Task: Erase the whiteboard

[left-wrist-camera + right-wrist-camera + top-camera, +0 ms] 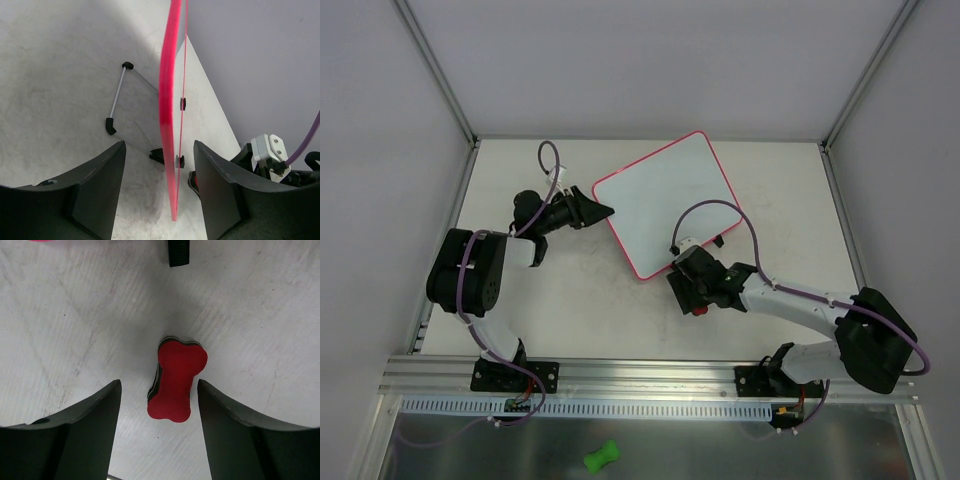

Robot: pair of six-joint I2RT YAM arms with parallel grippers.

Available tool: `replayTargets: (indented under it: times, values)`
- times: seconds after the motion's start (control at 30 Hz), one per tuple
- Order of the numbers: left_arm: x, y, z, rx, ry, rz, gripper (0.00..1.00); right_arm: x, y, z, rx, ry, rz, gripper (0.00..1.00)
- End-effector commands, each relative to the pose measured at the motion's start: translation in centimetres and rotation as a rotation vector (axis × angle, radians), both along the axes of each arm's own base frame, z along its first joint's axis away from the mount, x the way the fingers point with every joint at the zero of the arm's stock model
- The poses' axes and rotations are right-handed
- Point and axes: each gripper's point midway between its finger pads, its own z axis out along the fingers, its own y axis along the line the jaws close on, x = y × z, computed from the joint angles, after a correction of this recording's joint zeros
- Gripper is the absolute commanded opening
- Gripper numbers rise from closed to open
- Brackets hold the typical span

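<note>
Whiteboard (665,200) sits on the bench (570,300), its pink edge between the parted jaws of my left pincer (602,206), touching neither. My right pincer (159,390), also wide, hangs over the red eraser (175,382) near the board's corner.

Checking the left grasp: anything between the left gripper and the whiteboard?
Nothing visible. The whiteboard edge stands between the fingers of the open left gripper, touching neither.
</note>
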Motion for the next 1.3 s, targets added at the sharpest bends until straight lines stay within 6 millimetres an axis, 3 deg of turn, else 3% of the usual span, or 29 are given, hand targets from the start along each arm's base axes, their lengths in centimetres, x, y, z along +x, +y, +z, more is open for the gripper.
replayTargets:
  times: [0.0, 0.3, 0.53, 0.57, 0.67, 0.8, 1.03, 1.17, 1.27]
  values:
    - [-0.8, -0.2, 3.4, -0.004, -0.167, -0.019, 0.57, 0.5, 0.0, 1.0, 0.036, -0.044, -0.031, 0.66]
    - [-2.1, -0.1, 4.7, -0.004, -0.233, -0.029, 0.66, 0.6, 0.1, 1.8, 0.058, -0.064, -0.031, 0.67]
    - [-2.2, 0.3, 4.6, 0.024, -0.223, -0.004, 0.84, 0.4, 0.0, 2.3, 0.080, -0.074, -0.035, 0.72]
    - [-2.3, 0.5, 4.5, 0.033, -0.214, 0.008, 0.93, 0.5, -0.1, 2.5, 0.088, -0.084, -0.040, 0.73]
    - [-2.5, 0.8, 4.5, 0.052, -0.219, 0.028, 0.99, 0.5, -0.2, 2.9, 0.099, -0.099, -0.045, 0.82]
    - [-2.7, 1.3, 4.3, 0.063, -0.219, 0.052, 0.99, 0.8, -0.5, 4.3, 0.131, -0.148, -0.048, 0.99]
    - [-4.8, 2.4, 2.5, 0.096, -0.189, 0.112, 0.99, 1.3, -1.3, 6.6, 0.159, -0.244, -0.045, 0.99]
    - [-6.6, 3.3, 3.4, 0.112, -0.208, 0.157, 0.99, 1.6, -1.4, 7.3, 0.170, -0.270, -0.046, 0.99]
    - [-8.4, 3.4, 3.6, 0.140, -0.175, 0.144, 0.99, 2.5, -2.7, 7.7, 0.133, -0.326, -0.099, 0.99]
